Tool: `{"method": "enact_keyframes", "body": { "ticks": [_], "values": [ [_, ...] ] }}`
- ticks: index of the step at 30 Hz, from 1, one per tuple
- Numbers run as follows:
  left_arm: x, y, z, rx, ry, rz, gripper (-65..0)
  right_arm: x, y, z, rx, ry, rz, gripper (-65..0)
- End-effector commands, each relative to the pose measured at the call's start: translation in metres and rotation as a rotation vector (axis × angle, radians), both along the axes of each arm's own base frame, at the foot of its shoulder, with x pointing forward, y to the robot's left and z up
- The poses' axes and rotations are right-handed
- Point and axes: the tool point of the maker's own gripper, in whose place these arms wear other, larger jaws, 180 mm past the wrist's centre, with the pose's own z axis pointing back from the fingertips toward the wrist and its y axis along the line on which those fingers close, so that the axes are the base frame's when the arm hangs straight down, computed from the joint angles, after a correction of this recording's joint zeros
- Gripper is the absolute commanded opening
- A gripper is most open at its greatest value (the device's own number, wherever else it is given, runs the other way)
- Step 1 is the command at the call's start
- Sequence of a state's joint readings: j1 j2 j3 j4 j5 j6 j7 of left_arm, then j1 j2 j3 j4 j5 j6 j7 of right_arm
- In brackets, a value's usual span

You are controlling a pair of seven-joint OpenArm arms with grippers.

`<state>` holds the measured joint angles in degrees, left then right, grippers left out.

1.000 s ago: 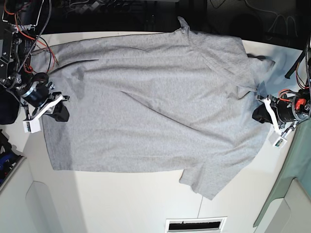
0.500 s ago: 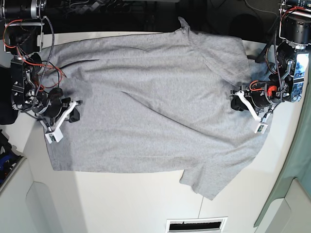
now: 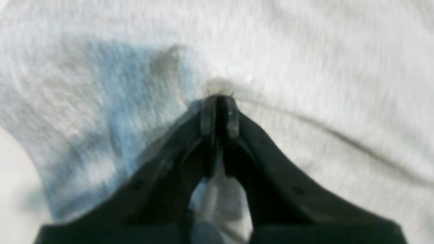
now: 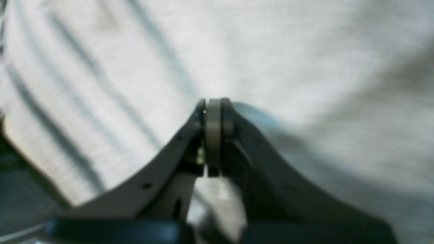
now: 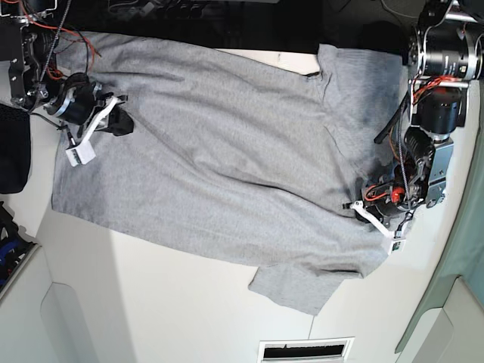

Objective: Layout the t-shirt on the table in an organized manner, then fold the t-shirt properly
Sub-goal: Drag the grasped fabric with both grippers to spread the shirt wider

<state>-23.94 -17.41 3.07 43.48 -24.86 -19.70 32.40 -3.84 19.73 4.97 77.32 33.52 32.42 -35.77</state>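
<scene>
The light grey t-shirt (image 5: 227, 151) lies spread on the white table (image 5: 151, 302), skewed, with its plain side up and its far edge over the table's back. The letters are hidden. My right gripper (image 5: 121, 121) is at the shirt's far left part. In the right wrist view my right gripper (image 4: 213, 105) has its jaws shut against the cloth (image 4: 271, 51). My left gripper (image 5: 359, 208) is on the shirt's right part, near a sleeve. In the left wrist view my left gripper (image 3: 218, 101) is shut on a pinch of cloth (image 3: 305, 67), with a crease running from it.
A pale grey-green panel (image 5: 461, 272) stands at the right edge. A vent slot (image 5: 305, 350) is at the table's front. A dark cloth (image 5: 11, 159) hangs at the far left. Cables and arm bases sit at both back corners.
The shirt has shifted toward the back and turned askew. My right gripper moved up toward the far left corner. My left gripper moved down and inward onto the shirt.
</scene>
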Motion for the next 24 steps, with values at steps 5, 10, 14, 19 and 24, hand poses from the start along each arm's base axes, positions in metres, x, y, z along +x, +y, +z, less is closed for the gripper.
{"method": "enact_keyframes", "body": {
  "ticks": [5,10,14,19,24],
  "values": [
    [0.023,-0.04,0.032,-0.021,0.003,-0.201,-60.6,0.054,0.019,0.047,0.025,-0.185,0.008,-65.0],
    [0.028,-0.026,0.089,-0.089,-0.112,-0.235,-60.4,0.096,0.023,0.072,-0.016,-0.287,0.002,-65.0],
    [0.007,0.005,0.104,-0.025,-0.149,-0.257,-60.2,0.131,0.03,0.084,-0.006,-0.337,-0.015,-65.0],
    [-0.056,0.012,0.087,-0.022,-0.094,-0.352,-60.2,0.167,0.041,0.07,0.032,-0.297,-0.053,-65.0],
    [-0.133,-0.004,0.056,-0.052,0.003,-0.414,-60.2,0.164,0.053,0.024,-0.03,-0.185,-0.002,-65.0]
  ]
}}
